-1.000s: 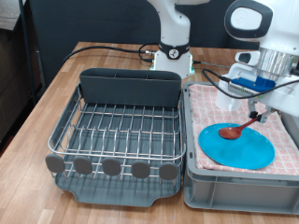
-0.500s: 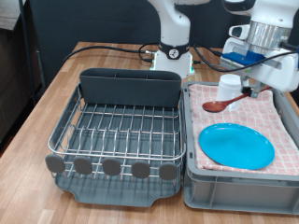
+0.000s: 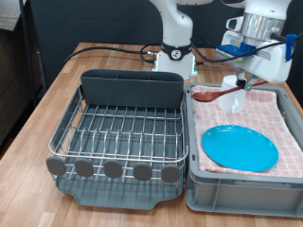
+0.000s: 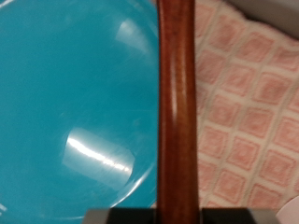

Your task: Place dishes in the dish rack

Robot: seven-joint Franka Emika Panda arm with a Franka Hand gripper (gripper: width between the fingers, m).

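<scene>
My gripper [image 3: 250,79] is shut on the handle of the reddish-brown wooden spoon [image 3: 214,95] and holds it in the air over the back of the cloth-lined bin, with the spoon bowl pointing towards the exterior view's left. The wrist view shows the spoon handle [image 4: 176,103] running straight out from the fingers. The bright-blue plate [image 3: 240,148] lies flat on the pink checked cloth and also shows in the wrist view [image 4: 75,103]. The white mug [image 3: 233,96] stands behind the spoon. The dish rack [image 3: 118,132] with its tall cutlery bin [image 3: 131,90] stands at the left and holds nothing.
The grey bin [image 3: 237,194] lined with pink checked cloth [image 3: 279,118] stands right of the rack. The robot base [image 3: 174,55] and cables sit at the back of the wooden table [image 3: 57,90]. The rack's rounded tabs [image 3: 114,169] line its front.
The gripper has lifted the spoon off the blue plate and carried it up and towards the exterior view's top left, above the back of the cloth-lined bin.
</scene>
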